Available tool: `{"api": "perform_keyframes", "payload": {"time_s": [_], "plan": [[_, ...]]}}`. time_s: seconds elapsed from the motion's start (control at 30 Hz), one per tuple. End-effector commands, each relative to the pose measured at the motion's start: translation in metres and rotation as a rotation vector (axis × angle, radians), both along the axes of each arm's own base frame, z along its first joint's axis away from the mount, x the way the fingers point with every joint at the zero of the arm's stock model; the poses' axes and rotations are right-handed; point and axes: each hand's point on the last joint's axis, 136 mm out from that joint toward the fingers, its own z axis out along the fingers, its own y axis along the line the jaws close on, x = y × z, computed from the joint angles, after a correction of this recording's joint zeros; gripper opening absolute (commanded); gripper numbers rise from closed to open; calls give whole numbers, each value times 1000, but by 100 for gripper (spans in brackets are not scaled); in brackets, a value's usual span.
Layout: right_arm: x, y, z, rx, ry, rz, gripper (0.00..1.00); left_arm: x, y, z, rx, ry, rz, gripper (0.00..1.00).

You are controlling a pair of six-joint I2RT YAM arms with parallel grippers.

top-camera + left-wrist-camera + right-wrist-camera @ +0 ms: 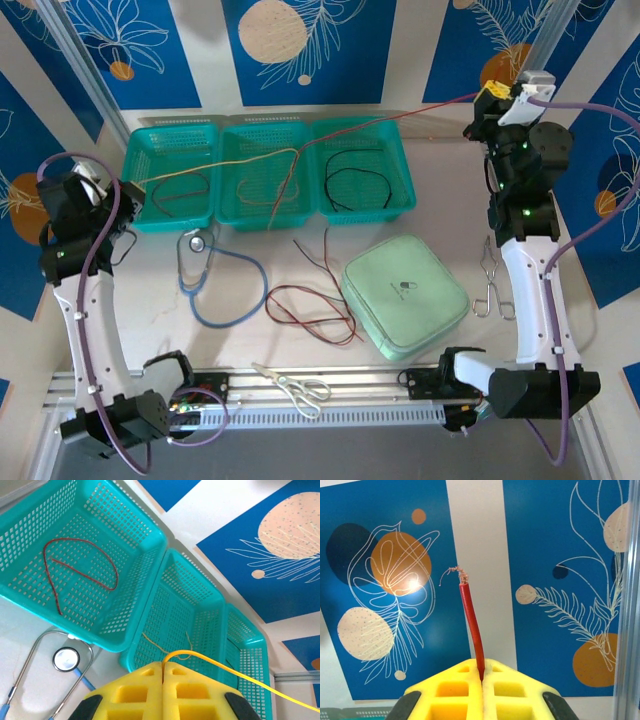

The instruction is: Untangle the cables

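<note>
My left gripper [130,192] is shut on the end of a yellow cable [215,166], which runs right over the left basket [150,140] toward the middle basket [262,136]. In the left wrist view the yellow cable [210,657] arcs out from between the closed yellow fingers [145,690]. My right gripper [492,92], raised at the back right, is shut on a red cable [390,120] that stretches left and drops into the middle basket. Its bare end [470,617] sticks up from the pinched gripper [482,675]. More red and black cables [312,300] lie tangled on the table.
The left basket holds a red cable [80,565], and the right basket [400,160] holds a black one [355,185]. A blue stethoscope [215,275], a mint case [405,295], scissors [295,387] and metal forceps [490,285] lie on the table.
</note>
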Motion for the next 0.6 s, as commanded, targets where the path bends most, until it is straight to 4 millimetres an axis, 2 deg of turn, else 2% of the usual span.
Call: {"api": "perform_keyframes", "payload": {"time_s": [0.0, 0.13, 0.2, 0.4, 0.57], "plan": [[-10, -14, 31, -13, -85, -67, 0, 0, 7, -3, -10, -24, 21, 0], [-11, -19, 36, -22, -95, -85, 0, 0, 12, -21, -31, 7, 31, 0], [-11, -23, 37, -27, -97, -97, 0, -4, 24, -30, -41, 20, 67, 0], [-12, -35, 37, -32, -101, -138, 0, -7, 35, -40, -64, 24, 96, 0], [-12, -41, 32, -30, -97, -156, 0, -3, 36, -49, -100, 26, 99, 0]]}}
